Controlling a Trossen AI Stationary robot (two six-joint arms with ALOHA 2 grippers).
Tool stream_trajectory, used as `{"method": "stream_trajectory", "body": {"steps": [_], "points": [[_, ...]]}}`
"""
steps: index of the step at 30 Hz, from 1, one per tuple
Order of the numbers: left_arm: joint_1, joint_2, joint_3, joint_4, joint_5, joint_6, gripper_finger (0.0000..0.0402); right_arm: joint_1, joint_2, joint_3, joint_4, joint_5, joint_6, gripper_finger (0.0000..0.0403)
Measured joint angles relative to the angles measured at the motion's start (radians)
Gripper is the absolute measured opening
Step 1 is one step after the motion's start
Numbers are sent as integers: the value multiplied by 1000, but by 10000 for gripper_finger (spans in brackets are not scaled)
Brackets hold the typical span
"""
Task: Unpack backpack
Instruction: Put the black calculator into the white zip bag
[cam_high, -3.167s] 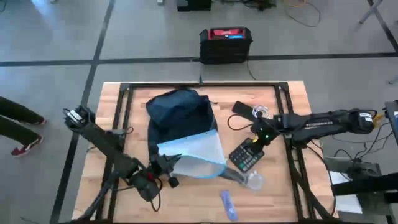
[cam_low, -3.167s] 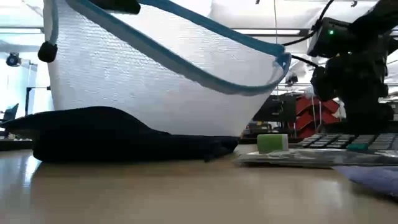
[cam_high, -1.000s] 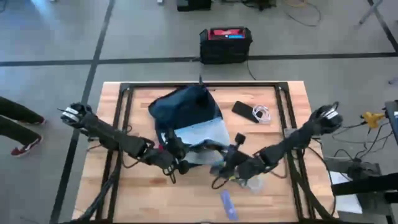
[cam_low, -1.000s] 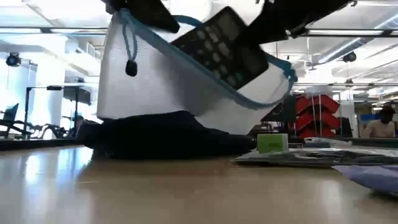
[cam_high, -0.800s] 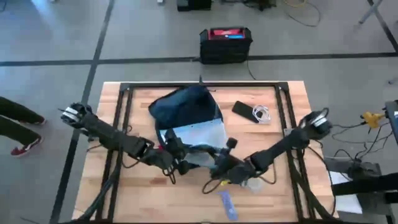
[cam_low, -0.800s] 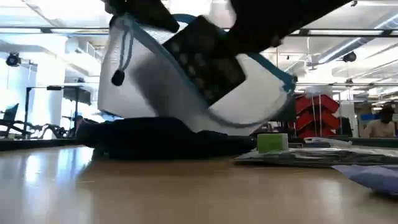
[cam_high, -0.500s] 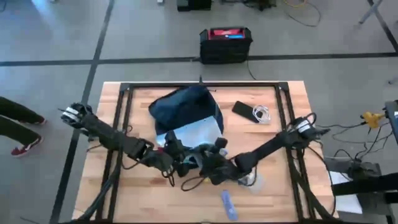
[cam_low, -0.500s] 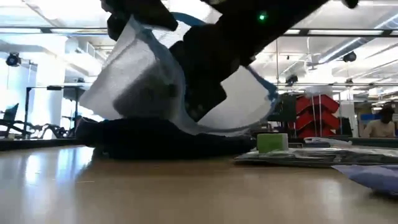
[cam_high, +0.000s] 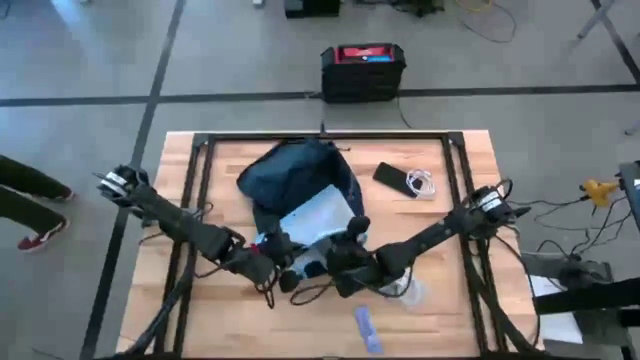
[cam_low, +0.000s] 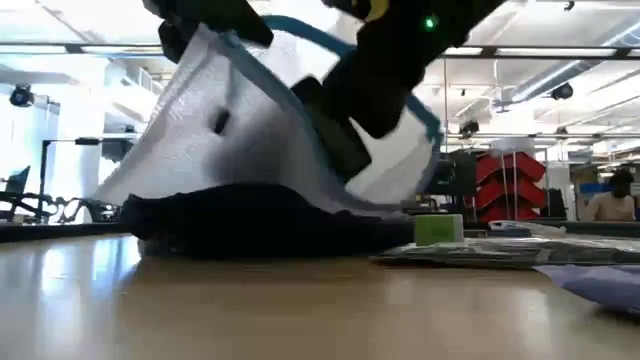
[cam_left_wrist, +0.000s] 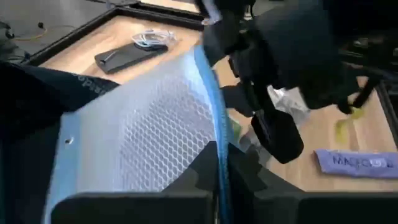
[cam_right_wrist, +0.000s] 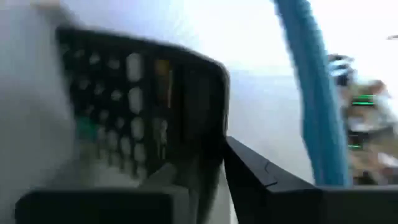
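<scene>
Since a second ago the calculator has been carried deeper into the white mesh pouch, clamped in the right gripper. The pouch's blue-trimmed rim is held pinched by the left gripper. Behind them the backpack lies at the table's centre, the phone near it.
</scene>
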Motion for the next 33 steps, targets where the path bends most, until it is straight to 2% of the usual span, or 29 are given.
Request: {"method": "stream_trajectory", "body": {"steps": [3,10,13,16,20,26,33], "points": [[-5,0,-2,-3,5,-1,0,0,-7,2,-114,-131,107,73],[-4,0,-4,-5,19,0,0,1,-36,82,-431,-258,264,155],[-4,0,-5,-5,43,0,0,14,-47,101,-430,-283,255,180],[-4,0,-6,-5,46,1,0,38,-56,114,-384,-262,216,185],[-6,0,-6,-8,68,1,0,72,-55,110,-316,-268,164,146],[-6,0,-6,-8,73,4,0,108,-54,98,-299,-342,142,16],[-6,0,-6,-3,110,9,0,124,-29,78,-223,-389,112,2]]}}
